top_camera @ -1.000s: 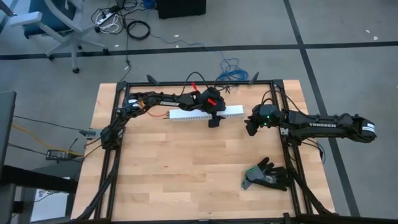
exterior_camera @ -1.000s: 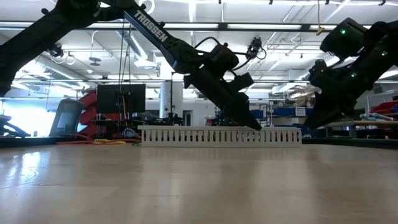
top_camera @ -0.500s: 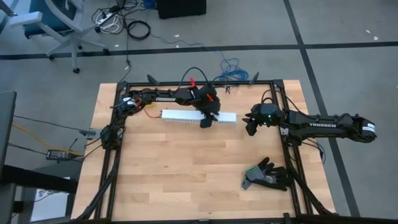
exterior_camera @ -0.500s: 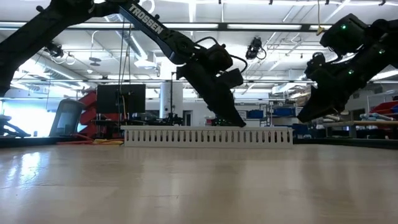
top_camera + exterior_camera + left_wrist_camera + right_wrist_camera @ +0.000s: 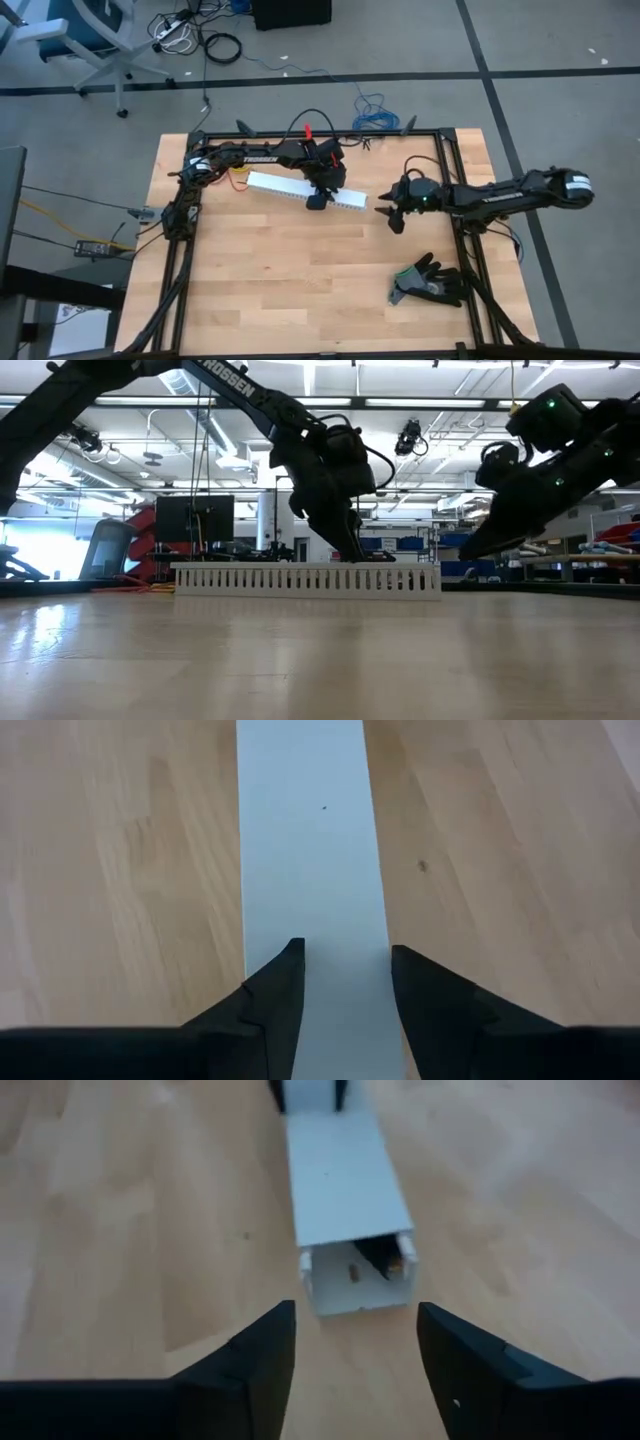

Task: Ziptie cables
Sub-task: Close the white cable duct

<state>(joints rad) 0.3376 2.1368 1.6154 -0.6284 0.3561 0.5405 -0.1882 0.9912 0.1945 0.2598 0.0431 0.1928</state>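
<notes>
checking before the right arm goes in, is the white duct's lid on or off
On. The left wrist view shows a smooth flat cover on the white duct, and the right wrist view shows it closed on top, only its end open, facing the right gripper.

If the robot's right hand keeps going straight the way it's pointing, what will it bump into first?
Most likely the open end of the white slotted duct. The right hand is open and aimed right at that end, with only bare table between them. How far off it is, I can't tell for sure.
</notes>
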